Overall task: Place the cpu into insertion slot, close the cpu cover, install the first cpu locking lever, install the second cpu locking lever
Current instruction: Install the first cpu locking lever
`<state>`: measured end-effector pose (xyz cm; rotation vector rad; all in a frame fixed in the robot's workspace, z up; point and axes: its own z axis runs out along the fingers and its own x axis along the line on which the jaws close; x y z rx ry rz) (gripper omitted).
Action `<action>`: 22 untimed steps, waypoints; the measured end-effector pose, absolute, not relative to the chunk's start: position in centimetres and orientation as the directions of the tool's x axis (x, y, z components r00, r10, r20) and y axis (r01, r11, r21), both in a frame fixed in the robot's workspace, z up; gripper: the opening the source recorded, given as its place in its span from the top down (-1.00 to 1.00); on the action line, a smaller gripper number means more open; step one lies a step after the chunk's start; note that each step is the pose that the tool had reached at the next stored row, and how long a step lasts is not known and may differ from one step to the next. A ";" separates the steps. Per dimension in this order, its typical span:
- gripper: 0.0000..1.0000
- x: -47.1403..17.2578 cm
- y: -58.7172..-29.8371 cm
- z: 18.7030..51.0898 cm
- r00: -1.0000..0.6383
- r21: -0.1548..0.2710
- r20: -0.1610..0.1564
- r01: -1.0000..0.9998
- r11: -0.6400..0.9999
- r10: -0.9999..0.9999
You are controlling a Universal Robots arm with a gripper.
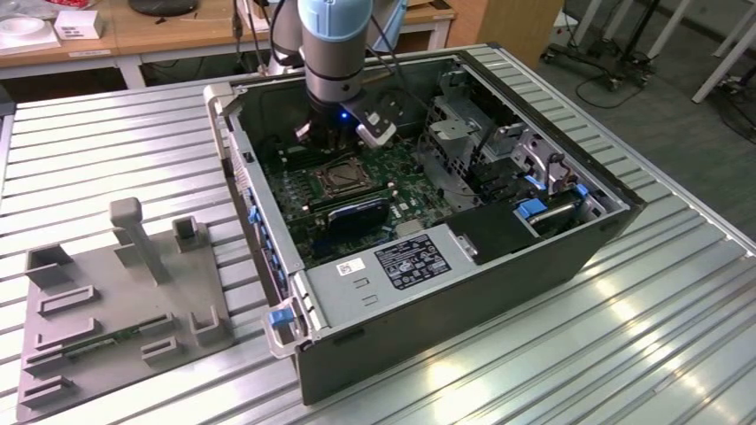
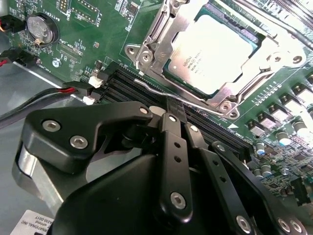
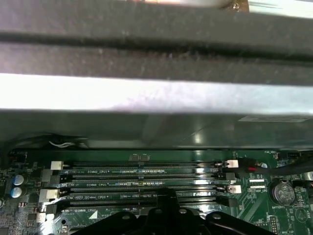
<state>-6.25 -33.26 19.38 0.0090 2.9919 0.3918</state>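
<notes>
Reaching down into the open computer case [image 1: 473, 292] on the ribbed metal surface [image 1: 119, 150], the arm has its tool [image 2: 168, 108] low over the green motherboard [image 2: 88, 29]. A grey fixture [image 1: 119, 292] sits well apart on the exterior view's left.

In the second wrist view the cpu [image 2: 212, 51] lies flat in the insertion slot [image 2: 222, 88], and the cpu cover [image 2: 161, 29] is down over its edges. A thin wire locking lever [image 2: 195, 104] runs along the near side of the socket, between it and the long black memory slots [image 3: 142, 178]. The tool's fingers look pressed together with nothing between them. Their tip is at this lever, apparently touching it, though I cannot be sure of contact. Whether the lever is hooked under its catch is not clear from here.

To my eye, the danger is a slip. The wire is narrow and round, so a push slightly off its line could send the tip skidding onto the memory slots or the board. A half-caught lever could also spring back up and leave the cover loose.
</notes>
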 end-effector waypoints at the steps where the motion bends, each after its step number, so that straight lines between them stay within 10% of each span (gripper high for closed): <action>1: 0.79 -6.3 -33.3 19.5 -0.992 0.257 -0.122 -0.010 0.966 0.022; 22: 0.79 -7.2 -32.8 20.2 -0.991 0.267 -0.133 -0.013 0.964 0.023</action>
